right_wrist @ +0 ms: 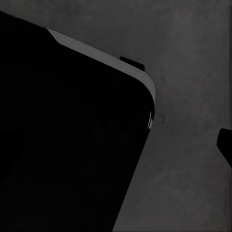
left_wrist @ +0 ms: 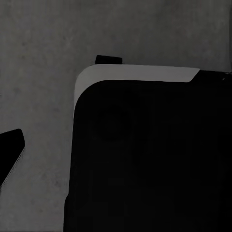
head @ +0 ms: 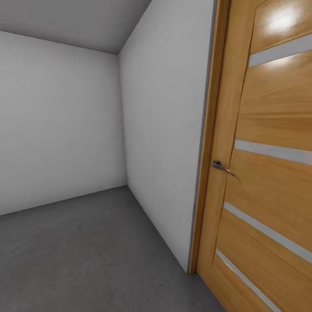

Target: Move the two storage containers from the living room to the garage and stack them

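Down over the dark grey mottled concrete floor (left_wrist: 43,72), both wrist cams caught mostly the robot's black base (left_wrist: 145,164), gripper states impossible to tell, while ahead stood white-grey walls (head: 164,130) and a wood-panelled door (head: 264,173).

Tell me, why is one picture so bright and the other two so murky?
Head view: even light on white walls, with a glare spot high on the glossy wooden door. Both wrist views: dim and underexposed, black robot bodywork looming over dark mottled concrete floor.
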You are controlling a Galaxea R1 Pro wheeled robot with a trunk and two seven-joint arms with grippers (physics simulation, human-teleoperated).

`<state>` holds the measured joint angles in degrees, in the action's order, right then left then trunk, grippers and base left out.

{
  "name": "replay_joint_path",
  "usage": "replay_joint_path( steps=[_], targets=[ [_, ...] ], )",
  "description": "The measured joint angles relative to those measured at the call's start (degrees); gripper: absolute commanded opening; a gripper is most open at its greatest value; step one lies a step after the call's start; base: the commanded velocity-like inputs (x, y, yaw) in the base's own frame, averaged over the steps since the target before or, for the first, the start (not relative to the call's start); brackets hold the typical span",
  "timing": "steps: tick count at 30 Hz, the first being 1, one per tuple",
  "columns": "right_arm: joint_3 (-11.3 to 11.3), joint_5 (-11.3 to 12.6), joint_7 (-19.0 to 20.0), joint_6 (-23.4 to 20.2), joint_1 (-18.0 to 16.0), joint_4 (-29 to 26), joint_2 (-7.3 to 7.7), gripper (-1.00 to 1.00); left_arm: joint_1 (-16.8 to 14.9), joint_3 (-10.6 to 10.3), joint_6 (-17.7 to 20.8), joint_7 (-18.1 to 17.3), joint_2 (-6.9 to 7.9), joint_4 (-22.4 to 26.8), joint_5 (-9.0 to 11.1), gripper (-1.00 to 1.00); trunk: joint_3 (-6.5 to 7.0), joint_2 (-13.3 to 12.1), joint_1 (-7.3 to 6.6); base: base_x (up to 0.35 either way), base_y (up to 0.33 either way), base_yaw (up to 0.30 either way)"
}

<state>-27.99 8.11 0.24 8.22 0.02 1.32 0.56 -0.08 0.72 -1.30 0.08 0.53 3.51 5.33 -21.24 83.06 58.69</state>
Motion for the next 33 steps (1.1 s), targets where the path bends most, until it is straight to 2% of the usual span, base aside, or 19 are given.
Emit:
replay_joint_path(
  steps=[8,15,33],
  targets=[
    [0.00,0.00,0.00,0.00,0.01,-0.02,-0.07,1.00,0.00,-0.02,-0.85,0.03,0.05,0.13,-0.08,1.00,0.00,0.00,0.02,0.243,0.000,-0.180],
    [0.00,0.00,0.00,0.00,0.01,-0.02,0.06,1.00,0.00,0.00,-3.33,0.14,0.08,0.02,0.01,1.00,0.00,-0.01,0.04,0.025,0.000,-0.243],
    [0.00,0.00,0.00,0.00,0.01,-0.02,0.07,1.00,0.00,-0.03,-3.56,0.19,0.11,0.01,0.08,1.00,0.00,-0.01,0.04,0.001,0.000,-0.247]
  ],
)
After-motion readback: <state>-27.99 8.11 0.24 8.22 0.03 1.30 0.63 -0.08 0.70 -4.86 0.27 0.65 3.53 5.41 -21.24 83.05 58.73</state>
